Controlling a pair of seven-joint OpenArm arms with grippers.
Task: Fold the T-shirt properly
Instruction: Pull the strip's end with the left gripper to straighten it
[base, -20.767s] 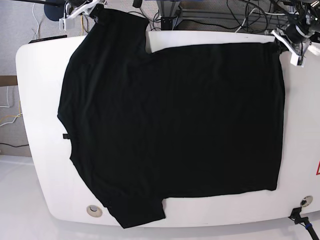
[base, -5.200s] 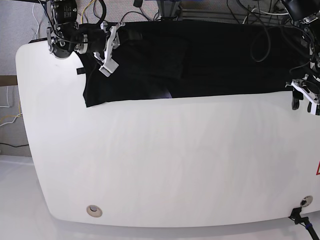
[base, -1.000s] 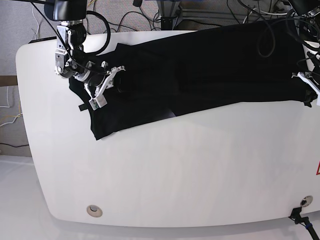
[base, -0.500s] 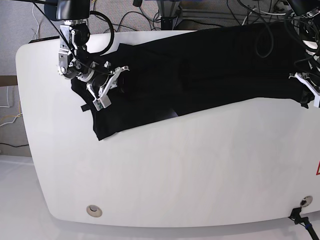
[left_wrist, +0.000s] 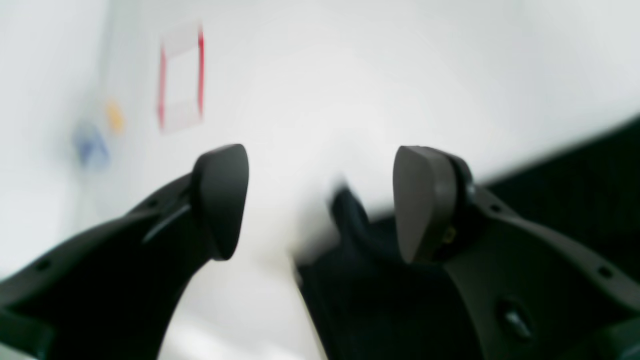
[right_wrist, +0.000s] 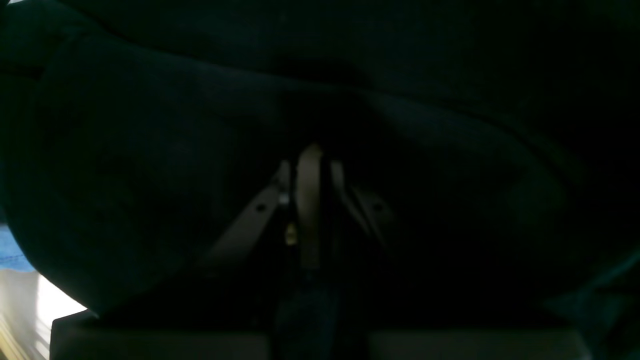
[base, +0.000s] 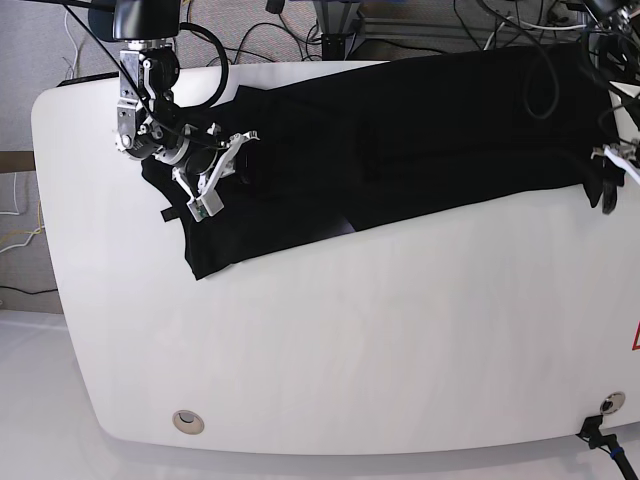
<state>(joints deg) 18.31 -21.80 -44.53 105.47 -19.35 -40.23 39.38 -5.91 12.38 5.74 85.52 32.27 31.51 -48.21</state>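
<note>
T-shirt (left_wrist: 380, 280) between parted left fingers (left_wrist: 420, 200), untouched

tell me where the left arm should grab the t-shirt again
Likely the T-shirt corner at its right end in the base view, below the left gripper, whose jaws stand open. That corner lies rumpled on the table top, so come from above and pinch the near edge. The right gripper is shut on the other end.
</note>
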